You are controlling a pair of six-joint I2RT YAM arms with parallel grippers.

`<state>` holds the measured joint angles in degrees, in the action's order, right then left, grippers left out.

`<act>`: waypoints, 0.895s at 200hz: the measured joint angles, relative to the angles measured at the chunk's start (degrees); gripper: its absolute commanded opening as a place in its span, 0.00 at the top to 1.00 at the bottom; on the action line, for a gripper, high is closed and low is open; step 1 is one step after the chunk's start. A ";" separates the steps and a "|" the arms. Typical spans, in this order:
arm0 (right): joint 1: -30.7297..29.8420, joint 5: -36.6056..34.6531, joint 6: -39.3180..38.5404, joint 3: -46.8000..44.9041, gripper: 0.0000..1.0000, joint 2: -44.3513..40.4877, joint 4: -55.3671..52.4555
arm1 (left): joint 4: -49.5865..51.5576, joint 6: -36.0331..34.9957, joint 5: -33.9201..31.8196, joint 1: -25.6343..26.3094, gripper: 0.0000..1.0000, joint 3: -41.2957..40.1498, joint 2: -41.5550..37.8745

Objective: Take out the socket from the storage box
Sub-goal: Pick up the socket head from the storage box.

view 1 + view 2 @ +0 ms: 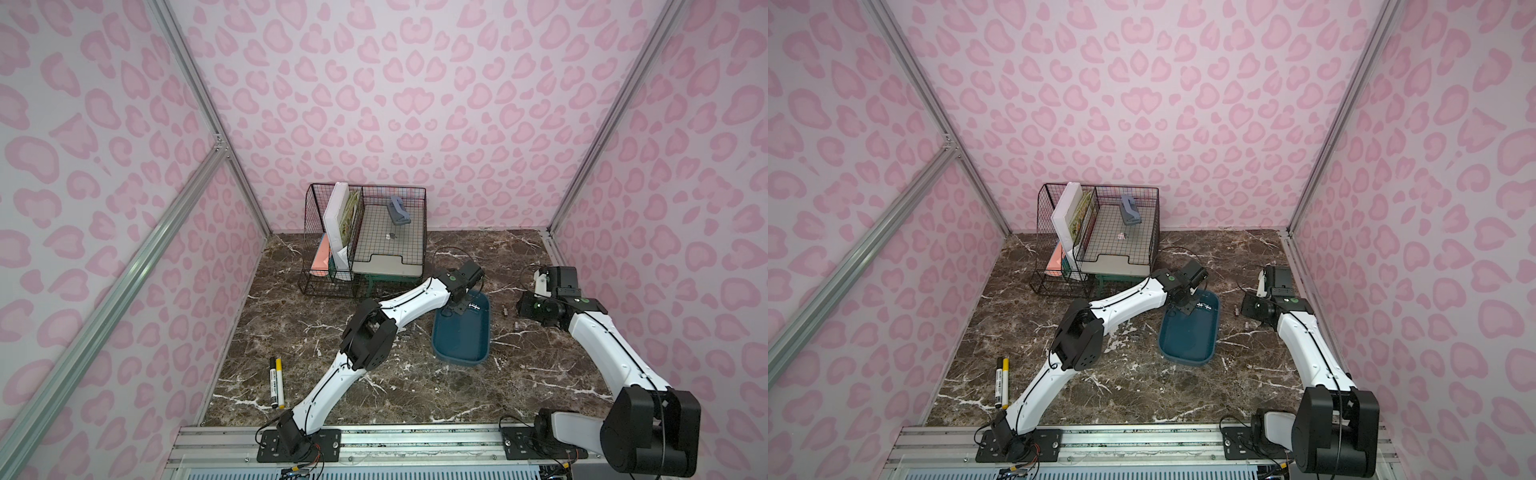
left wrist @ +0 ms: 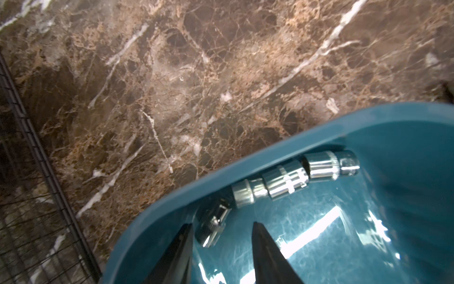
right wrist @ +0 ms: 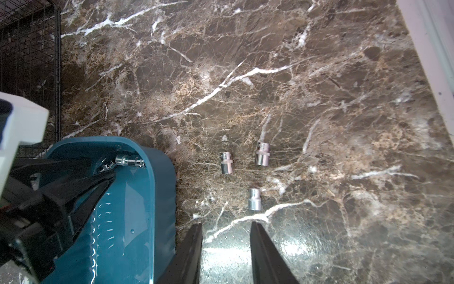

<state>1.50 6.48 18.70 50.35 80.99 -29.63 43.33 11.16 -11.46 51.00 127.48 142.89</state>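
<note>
Left gripper (image 2: 222, 223) part-open in box (image 2: 245, 162) far corner, 1 socket (image 2: 212, 226) at its tips (not clamped); right gripper (image 3: 226, 223) narrow-gapped, empty, over tabletop (image 3: 319, 98) beside 3 sockets (image 3: 254, 199).

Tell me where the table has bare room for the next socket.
Bare marble: between the storage box and the front rail; also beyond the right gripper, beside the wire organiser. Crowded: right of the box, where three sockets lie.

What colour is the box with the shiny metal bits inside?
Dark teal-blue. The storage box shows best in the left wrist view.
</note>
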 measured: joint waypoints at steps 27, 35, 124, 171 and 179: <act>0.11 0.07 -0.31 0.00 0.62 0.04 0.00 | -0.07 -0.52 0.13 0.00 0.52 0.20 0.63; 0.11 0.15 -0.48 0.00 0.62 0.04 0.00 | -0.22 -0.57 0.13 0.02 0.52 0.20 0.85; 0.44 0.35 -0.55 0.00 0.62 0.22 0.02 | -0.24 0.74 2.21 0.28 0.55 1.62 2.38; 0.48 0.63 -0.55 0.00 0.62 0.17 0.04 | -0.26 3.02 2.82 0.39 0.55 1.62 2.38; 0.48 0.66 -0.55 -0.02 0.62 0.17 0.07 | -0.28 3.58 2.91 0.42 0.55 1.62 2.43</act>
<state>1.98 7.14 18.15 50.33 81.17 -29.56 43.05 14.74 -8.56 51.42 129.10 145.32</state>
